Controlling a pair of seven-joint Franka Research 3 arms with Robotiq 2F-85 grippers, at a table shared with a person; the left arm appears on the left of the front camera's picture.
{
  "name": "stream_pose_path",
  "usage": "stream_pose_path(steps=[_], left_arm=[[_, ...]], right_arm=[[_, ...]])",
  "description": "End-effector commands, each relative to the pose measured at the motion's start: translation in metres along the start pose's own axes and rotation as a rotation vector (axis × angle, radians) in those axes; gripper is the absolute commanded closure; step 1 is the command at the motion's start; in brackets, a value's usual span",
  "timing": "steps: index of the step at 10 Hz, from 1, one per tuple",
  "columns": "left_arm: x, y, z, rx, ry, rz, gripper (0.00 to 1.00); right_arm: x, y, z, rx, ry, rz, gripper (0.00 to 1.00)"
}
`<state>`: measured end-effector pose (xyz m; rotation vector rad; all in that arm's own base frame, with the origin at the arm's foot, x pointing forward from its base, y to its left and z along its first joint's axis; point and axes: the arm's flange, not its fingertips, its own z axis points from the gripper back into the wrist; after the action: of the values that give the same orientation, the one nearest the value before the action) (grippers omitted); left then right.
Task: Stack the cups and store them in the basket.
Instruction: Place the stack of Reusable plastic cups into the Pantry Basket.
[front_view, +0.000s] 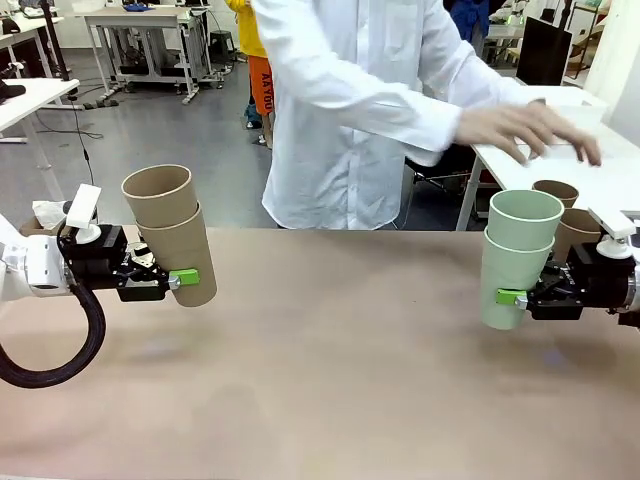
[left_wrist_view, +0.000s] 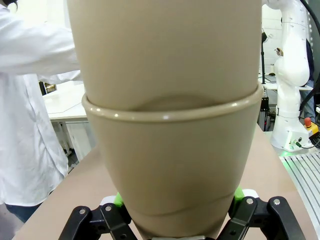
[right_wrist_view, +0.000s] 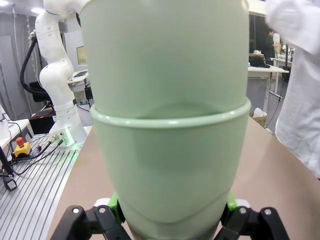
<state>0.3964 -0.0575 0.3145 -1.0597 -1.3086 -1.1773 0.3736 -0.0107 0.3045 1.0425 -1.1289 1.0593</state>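
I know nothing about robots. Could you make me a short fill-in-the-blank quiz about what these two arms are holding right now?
1. The left gripper is shut on the left stack, which is made of ___ brown cups.
2. The right gripper is shut on the right stack, whose cups are pale ___.
3. Across the table, the person wears a ___ top.

Missing words: two; green; white.
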Motion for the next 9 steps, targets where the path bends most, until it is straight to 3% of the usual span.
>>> stream_pose_path(steps=[1,9], left_arm=[[0.0025,-0.0003,0.0007,-0.003,0.0,-0.011,0.17],[0.0025,-0.0003,0.0007,-0.003,0.0,-0.011,0.17]], right_arm=[[0.0025,-0.0003,-0.0001,-0.003,0.001,0.007,0.16],[0.0025,-0.0003,-0.0001,-0.003,0.001,0.007,0.16]])
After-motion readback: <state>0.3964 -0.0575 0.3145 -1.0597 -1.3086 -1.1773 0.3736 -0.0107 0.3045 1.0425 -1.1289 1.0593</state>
